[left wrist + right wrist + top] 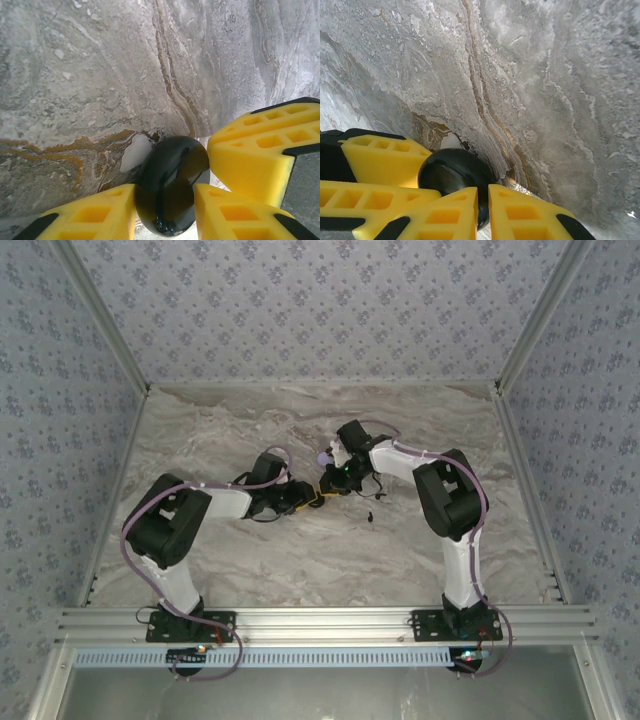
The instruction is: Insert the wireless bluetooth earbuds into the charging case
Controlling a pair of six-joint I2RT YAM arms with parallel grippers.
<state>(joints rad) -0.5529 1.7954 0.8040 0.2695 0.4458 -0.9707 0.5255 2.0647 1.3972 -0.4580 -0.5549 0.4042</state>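
While left jaws clamp the black charging case (172,185) | contents hidden | right jaws nearly together, grip unclear

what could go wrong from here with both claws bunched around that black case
1. The left claw pinches the glossy, rounded black case by its sides; a push from the right claw could squirt it out.
2. The right claw's fingers sit right beside the left's, so they may collide.
3. Whether the right claw grips the rim is unclear; a tug may miss.
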